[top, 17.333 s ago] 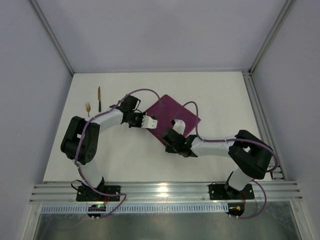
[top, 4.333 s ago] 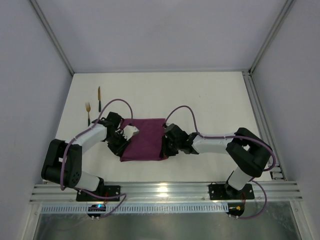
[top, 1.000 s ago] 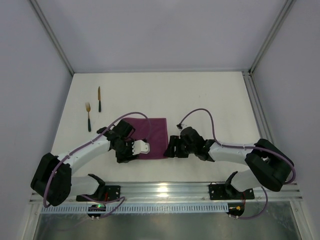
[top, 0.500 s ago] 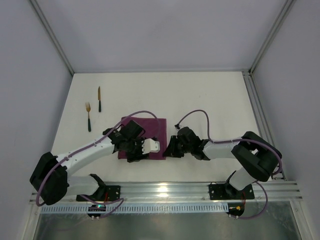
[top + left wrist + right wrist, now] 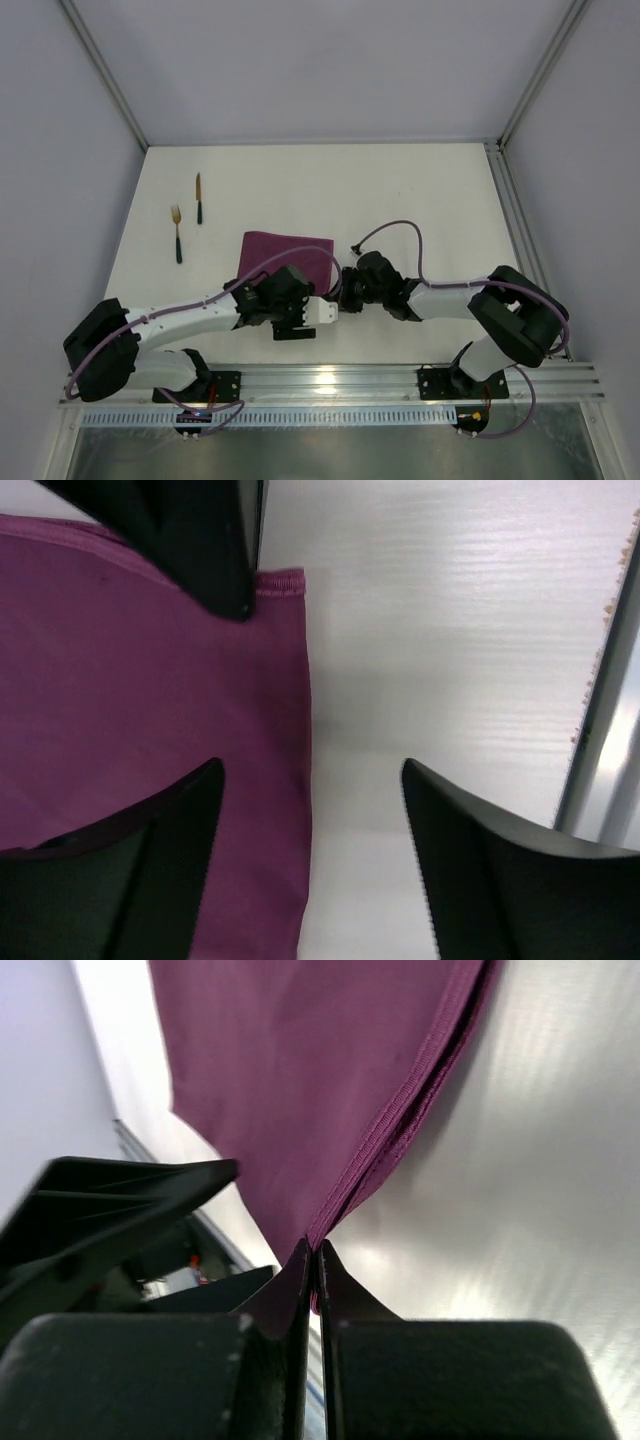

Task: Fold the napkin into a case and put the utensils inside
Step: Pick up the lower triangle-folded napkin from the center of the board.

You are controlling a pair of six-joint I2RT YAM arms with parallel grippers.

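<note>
1. Over the last second the left pincer point(image 5: 310, 770) has travelled along the near edge of the napkin point(image 5: 288, 255), from its left corner toward the right one. It now hangs with its jaws spread wide and holds nothing, straddling the near edge just by that near right corner.
2. The right pincer point(image 5: 312, 1258) has barely shifted. Its jaws are pressed fully together on the layered hem at the same corner.
3. The napkin lies folded flat on the table point(image 5: 430, 190), just ahead of the arms. From above it shows shorter than a second ago, but the left arm covers its near strip, so we cannot say it was truly narrowed.
4. The fork point(image 5: 177, 232) and knife point(image 5: 198, 197) lie well apart from the cloth at the far left, unmoved.
5. With both pincers meeting at one corner, we judge another fold is being set up. The folding is unfinished and the utensils are yet to go in.
</note>
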